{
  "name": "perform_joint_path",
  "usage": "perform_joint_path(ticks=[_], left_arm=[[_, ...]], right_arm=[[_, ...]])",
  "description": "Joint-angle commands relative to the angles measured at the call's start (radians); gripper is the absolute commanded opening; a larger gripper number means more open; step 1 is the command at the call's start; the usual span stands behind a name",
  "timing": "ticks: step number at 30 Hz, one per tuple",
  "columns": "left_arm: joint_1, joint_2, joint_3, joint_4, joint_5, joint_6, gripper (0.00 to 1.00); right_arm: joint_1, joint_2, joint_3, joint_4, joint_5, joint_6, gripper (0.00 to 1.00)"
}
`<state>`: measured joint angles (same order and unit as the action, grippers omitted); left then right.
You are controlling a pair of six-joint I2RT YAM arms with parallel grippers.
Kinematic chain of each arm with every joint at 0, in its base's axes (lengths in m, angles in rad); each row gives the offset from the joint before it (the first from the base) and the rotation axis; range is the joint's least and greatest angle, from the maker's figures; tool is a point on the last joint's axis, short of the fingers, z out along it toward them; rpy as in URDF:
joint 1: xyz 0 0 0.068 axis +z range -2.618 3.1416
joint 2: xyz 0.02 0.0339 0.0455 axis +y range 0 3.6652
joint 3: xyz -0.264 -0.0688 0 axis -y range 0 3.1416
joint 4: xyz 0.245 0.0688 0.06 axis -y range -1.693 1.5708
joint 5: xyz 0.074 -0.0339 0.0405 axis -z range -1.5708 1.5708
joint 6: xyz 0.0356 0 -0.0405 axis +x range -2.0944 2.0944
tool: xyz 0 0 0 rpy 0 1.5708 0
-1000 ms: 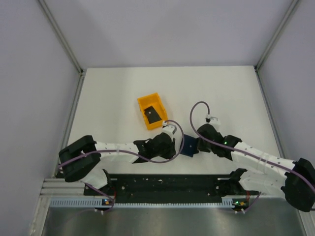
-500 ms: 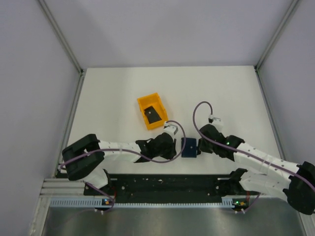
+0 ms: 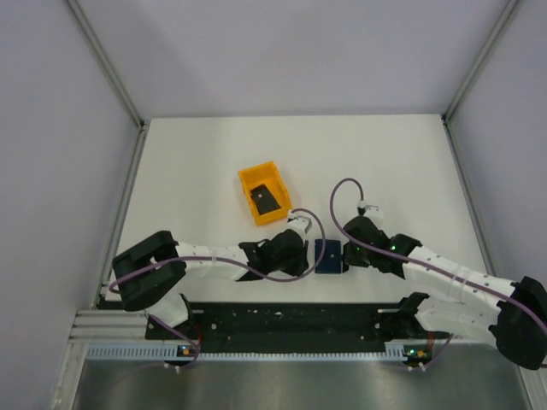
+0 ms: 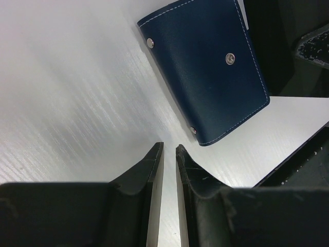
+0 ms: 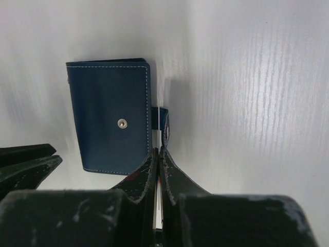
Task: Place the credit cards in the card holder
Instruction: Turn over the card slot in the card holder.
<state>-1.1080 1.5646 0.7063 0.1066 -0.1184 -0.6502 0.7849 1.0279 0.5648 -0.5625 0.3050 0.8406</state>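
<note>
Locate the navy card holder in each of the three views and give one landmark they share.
Top external: the card holder lies closed on the table, low centre, between the two arms' wrists.
Left wrist: upper right, tilted, beyond the nearly closed jaws.
Right wrist: left of centre, just beyond the jaws.
Shared landmark: the silver snap stud on its cover shows in both wrist views; it is only a small dot from above.

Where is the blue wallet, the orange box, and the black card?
card holder [image 4: 205, 67], left wrist view, middle of its navy cover.
orange bin [image 3: 249, 178], top view, its rim.
credit card [image 3: 264, 200], top view, its dark face.
</note>
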Motion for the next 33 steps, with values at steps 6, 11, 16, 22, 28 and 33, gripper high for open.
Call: perform_joint_path(ticks=[6,11,16,22,28,33], left_arm=[[0.002,0.035,0.041,0.039,0.020,0.017,0.21],[0.002,0.049,0.045,0.042,0.025,0.017,0.21],[0.002,0.061,0.044,0.048,0.031,0.017,0.20],[0.002,0.061,0.035,0.048,0.028,0.015,0.20],[0.002,0.061,0.021,0.053,0.025,0.011,0.19],[0.002,0.052,0.002,0.054,0.010,0.009,0.19]], right_arm=[[-0.038,-0.012,-0.003,0.122,-0.107,-0.038,0.00],[-0.044,-0.006,-0.014,0.156,-0.141,-0.031,0.00],[-0.047,-0.040,-0.042,0.203,-0.175,-0.020,0.00],[-0.052,-0.110,-0.080,0.259,-0.193,0.003,0.00],[-0.053,-0.215,-0.123,0.320,-0.219,0.023,0.00],[-0.056,-0.187,-0.137,0.404,-0.332,-0.001,0.00]])
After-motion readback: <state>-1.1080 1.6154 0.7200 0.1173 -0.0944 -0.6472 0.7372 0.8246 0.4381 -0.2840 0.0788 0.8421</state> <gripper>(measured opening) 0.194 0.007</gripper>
